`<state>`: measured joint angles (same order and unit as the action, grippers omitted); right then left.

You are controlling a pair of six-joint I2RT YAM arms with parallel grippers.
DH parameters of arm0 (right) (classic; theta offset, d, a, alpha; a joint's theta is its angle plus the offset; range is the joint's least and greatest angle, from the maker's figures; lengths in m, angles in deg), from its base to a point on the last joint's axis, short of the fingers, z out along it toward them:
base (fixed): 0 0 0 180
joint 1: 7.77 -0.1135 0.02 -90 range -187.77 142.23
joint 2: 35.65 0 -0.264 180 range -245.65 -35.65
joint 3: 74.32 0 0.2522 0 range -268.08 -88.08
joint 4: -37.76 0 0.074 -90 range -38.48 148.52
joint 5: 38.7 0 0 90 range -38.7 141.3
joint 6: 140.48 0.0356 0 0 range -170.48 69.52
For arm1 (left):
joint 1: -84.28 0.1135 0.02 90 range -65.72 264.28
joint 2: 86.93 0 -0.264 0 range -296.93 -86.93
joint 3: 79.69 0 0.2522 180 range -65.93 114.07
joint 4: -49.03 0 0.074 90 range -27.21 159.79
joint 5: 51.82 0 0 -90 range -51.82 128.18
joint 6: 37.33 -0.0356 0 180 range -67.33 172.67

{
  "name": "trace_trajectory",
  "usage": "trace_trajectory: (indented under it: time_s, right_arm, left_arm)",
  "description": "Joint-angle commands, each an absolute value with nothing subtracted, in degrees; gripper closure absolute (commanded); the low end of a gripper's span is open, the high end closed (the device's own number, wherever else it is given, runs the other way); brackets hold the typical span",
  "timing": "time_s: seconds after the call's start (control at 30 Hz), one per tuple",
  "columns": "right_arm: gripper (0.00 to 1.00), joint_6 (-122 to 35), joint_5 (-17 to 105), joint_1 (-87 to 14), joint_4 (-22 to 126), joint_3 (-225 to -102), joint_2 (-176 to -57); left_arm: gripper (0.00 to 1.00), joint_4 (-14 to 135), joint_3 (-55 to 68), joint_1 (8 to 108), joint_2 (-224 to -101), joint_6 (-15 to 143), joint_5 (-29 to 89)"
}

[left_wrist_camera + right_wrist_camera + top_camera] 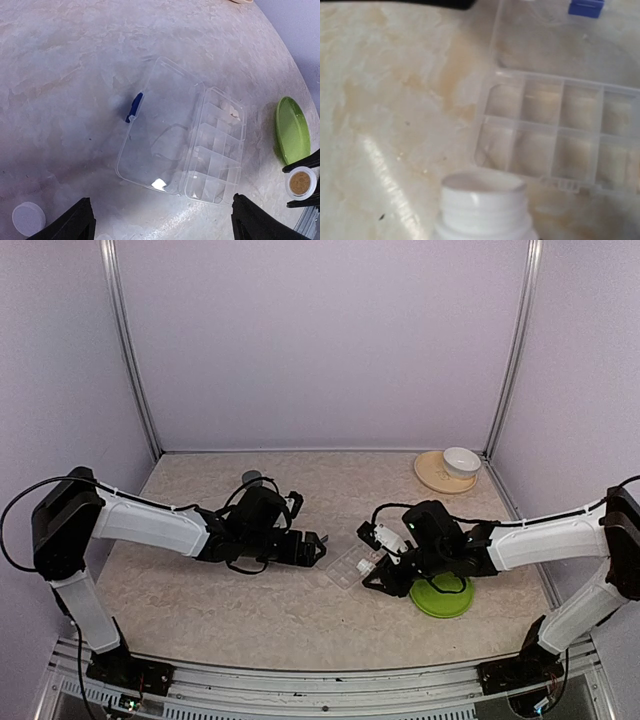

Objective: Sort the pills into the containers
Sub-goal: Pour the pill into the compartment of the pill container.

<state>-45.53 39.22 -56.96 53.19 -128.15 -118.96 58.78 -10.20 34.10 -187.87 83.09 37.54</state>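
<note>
**Tipping the bottle falls to the right arm**

Gripping an uncapped white bottle (482,207), the right fingers (301,167) are closed on its sides. In the left wrist view its mouth shows brownish pills (300,183) inside. The left fingers (80,222) stand wide apart with nothing between them, hovering above the box (348,565).

That box lies open on the bench (60,75), near the middle, between the two arms. Its lid (160,140) is folded flat toward the left arm, with the blue latch (134,107) on the lid's outer edge. The compartments (560,135) lie on the far half, toward the right arm and the green plate (292,130). The box's long axis runs across the line joining the two arms, so in the right wrist view two rows of compartments stretch crosswise just beyond the bottle's mouth.

By my reading, the right arm is the nearer one and has the only move that matters. It should carry the mouth forward over one compartment, then tilt gently. Pour too fast and pills may skip the dividers or roll onto the bench. The left fingers are placed to steady the lid if the box slides.

Most compartments look empty. Something pale shows in one end cell, and I cannot tell whether it is a pill or glare. A white cap (28,218) lies on the bench beside the left fingers, well apart from the box.
</note>
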Motion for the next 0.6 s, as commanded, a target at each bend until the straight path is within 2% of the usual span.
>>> trace_trajectory:
  time_s: [0.0,0.07,0.57]
  right_arm:
    - [0.88,-46.48,41.09,-56.48,53.85,-130.90,-120.95]
    - [0.88,-46.61,41.20,-56.54,54.28,-131.64,-122.06]
    - [0.87,-47.14,41.48,-56.53,59.29,-135.63,-126.67]
  left_arm:
    - [0.04,55.33,-12.93,33.99,-184.46,82.96,36.46]
    - [0.01,55.09,-13.56,33.92,-183.54,83.13,36.62]
    - [0.01,54.79,-16.65,33.83,-179.55,83.41,38.14]
